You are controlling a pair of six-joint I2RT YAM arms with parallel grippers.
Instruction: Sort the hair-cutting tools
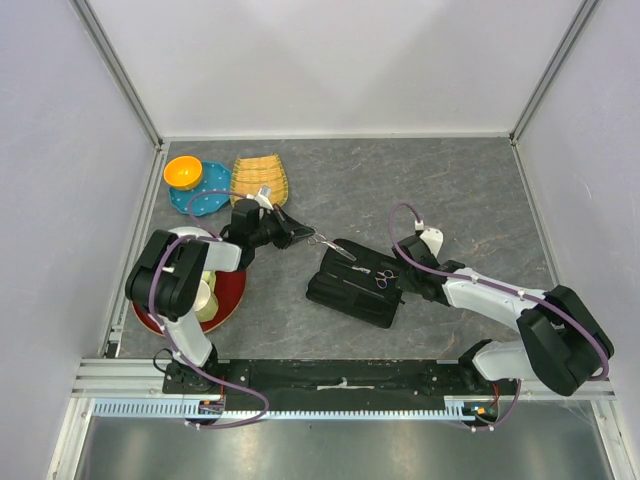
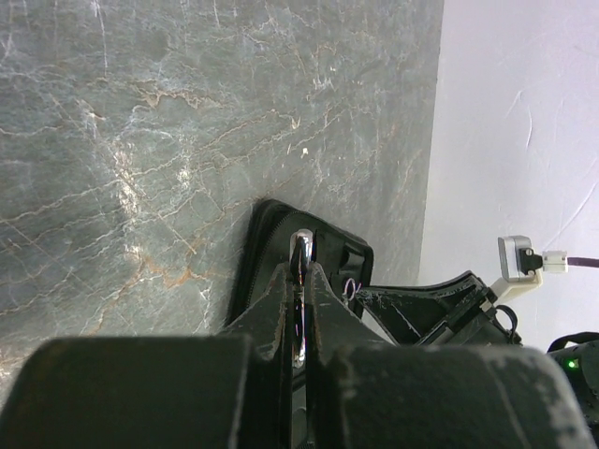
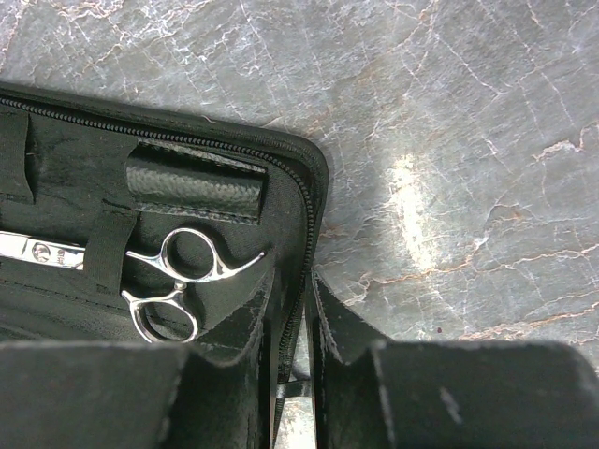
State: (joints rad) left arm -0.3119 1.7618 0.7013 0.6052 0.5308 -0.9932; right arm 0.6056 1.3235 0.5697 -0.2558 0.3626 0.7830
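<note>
My left gripper (image 1: 296, 234) (image 2: 299, 269) is shut on a pair of slim silver scissors (image 1: 322, 241) (image 2: 300, 245), whose tip sticks out past the fingers toward the open black zip case (image 1: 345, 292) (image 2: 265, 245). A second pair of silver scissors (image 1: 384, 278) (image 3: 173, 271) lies inside the case, tucked under a strap with its ring handles showing. My right gripper (image 1: 403, 283) (image 3: 301, 281) is at the case's right end, jaws shut on the zipper rim (image 3: 311, 201) of the case.
At the back left stand an orange bowl (image 1: 182, 171) on a blue plate (image 1: 208, 198) and a woven basket (image 1: 260, 180). A red plate (image 1: 232, 293) with a pale cup (image 1: 205, 297) lies under the left arm. Side rails and walls bound the table.
</note>
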